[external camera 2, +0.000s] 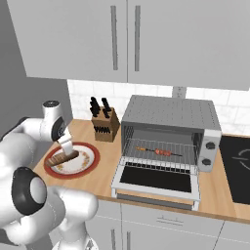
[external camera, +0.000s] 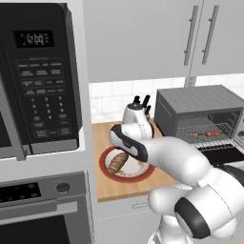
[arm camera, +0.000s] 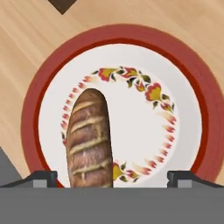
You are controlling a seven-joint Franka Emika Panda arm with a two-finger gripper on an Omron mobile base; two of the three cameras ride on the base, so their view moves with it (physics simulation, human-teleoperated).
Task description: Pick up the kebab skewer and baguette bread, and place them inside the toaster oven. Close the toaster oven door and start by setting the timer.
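gripper (arm camera: 112, 177) wide, empty | baguette bread (arm camera: 89, 139) just below on plate (arm camera: 183, 83) – left of centre | long axis across jaws

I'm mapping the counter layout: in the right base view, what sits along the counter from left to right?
Red-rimmed plate holding the baguette bread → knife block → toaster oven, door down, kebab skewer on its rack → black cooktop.

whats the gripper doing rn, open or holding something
Gripper: open, holding nothing, its tips wide apart above the baguette bread on the red-rimmed plate.
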